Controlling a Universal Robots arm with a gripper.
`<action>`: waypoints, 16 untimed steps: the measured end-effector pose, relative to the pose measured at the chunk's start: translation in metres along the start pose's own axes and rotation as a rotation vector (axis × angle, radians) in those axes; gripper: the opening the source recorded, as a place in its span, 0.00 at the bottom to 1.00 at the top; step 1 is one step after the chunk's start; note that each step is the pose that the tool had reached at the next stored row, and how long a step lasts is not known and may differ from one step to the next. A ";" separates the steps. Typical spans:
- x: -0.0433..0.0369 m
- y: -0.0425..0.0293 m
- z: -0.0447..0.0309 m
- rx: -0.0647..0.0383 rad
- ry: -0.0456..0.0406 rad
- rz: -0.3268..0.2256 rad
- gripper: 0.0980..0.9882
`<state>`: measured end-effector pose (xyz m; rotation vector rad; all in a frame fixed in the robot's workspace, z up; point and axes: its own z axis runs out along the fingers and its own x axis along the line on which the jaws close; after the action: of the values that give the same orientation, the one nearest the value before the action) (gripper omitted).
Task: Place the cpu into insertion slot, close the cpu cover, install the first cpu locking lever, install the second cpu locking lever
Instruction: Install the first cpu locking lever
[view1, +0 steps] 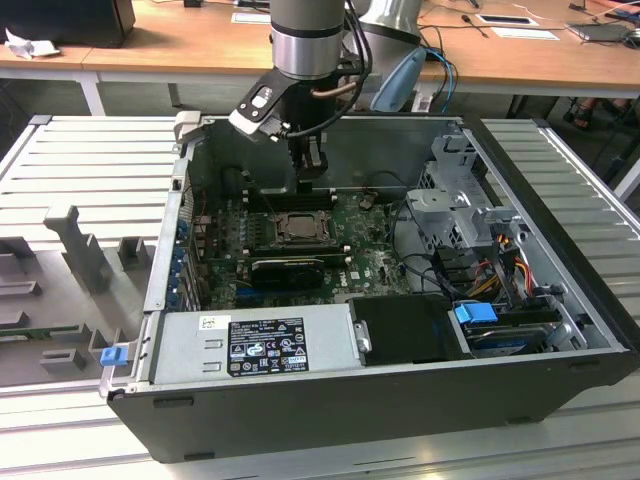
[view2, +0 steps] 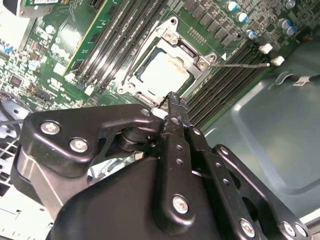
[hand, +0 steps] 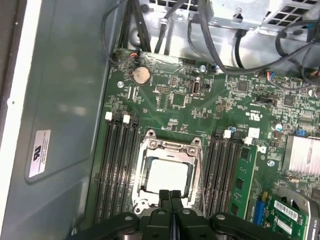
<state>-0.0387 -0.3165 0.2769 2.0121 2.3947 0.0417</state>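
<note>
Hand (hand: 170, 192) pinched above flat-lying cpu (hand: 167, 175).

The arm (view1: 308, 40) reaches straight down, wrist vertical. Its gripper (view1: 310, 168) points downward, both black fingers (hand: 164, 196) pressed flat together (tips touching along their length, seen in both wrist views).

Camera arrangement about the cpu (view1: 297, 227).
The exterior view looks obliquely down from well above the cpu, spanning the whole open computer case (view1: 350, 412); both wrist views sit close over the cpu (view2: 167, 75) (hand: 167, 173) from different sides, sharing it and the flanking memory slots (hand: 117, 165).
</note>
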 end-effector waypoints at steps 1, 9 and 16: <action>0.0000 0.0000 0.0000 0.000 0.0002 -0.007 0.01; 0.0001 -0.0005 0.0000 0.001 0.0035 -0.120 0.01; 0.0001 -0.0005 0.0000 0.001 0.0054 -0.186 0.01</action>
<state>-0.0392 -0.3165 0.2769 1.7827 2.5731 0.0436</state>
